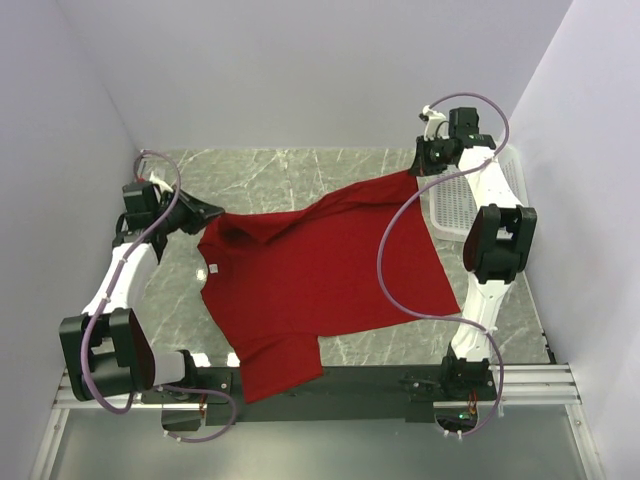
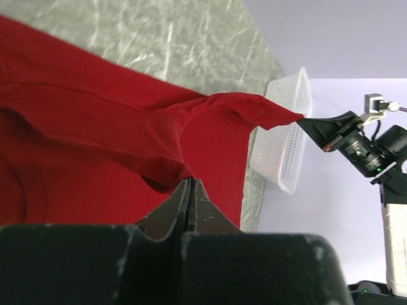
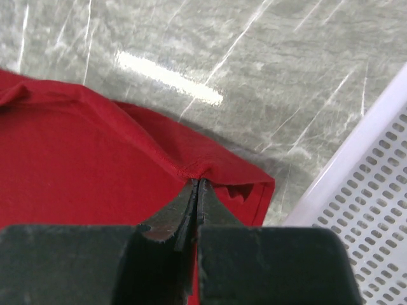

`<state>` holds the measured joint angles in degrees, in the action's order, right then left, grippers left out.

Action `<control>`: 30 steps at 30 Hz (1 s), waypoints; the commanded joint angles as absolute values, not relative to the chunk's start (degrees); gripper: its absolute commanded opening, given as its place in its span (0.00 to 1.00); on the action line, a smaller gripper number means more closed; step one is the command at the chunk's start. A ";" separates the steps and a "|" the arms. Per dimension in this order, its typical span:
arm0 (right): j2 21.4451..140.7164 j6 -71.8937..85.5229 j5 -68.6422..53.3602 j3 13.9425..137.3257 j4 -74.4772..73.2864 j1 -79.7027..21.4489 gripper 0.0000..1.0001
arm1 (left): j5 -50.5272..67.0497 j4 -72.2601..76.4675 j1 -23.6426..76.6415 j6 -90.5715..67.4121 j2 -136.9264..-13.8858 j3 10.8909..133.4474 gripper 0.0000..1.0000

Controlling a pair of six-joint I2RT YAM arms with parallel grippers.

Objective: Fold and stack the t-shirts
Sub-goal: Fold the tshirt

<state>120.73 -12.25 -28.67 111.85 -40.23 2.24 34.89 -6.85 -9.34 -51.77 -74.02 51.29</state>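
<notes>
Left claw (image 2: 191,184) — tight on seemingly soft t-shirt (image 2: 76,159)

Your deep red t-shirt (image 1: 320,275) lies unfolded, spread out beside the white basket (image 1: 450,210). One hem corner is raised just beside it, the opposite sleeve is raised well away, and the white neck tag (image 1: 212,268) shows.
</notes>
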 commanded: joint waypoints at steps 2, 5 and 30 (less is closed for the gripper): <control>115.67 -16.26 -29.80 110.57 -40.25 2.37 0.00 | 34.19 -6.59 -9.40 -51.33 -71.37 48.34 0.00; 114.79 -16.79 -29.18 109.08 -39.90 2.46 0.00 | 33.75 -7.03 -9.40 -51.50 -70.32 46.76 0.00; 112.42 -21.87 -26.28 104.33 -39.81 2.46 0.00 | 33.22 -10.54 -9.05 -51.33 -65.22 43.33 0.00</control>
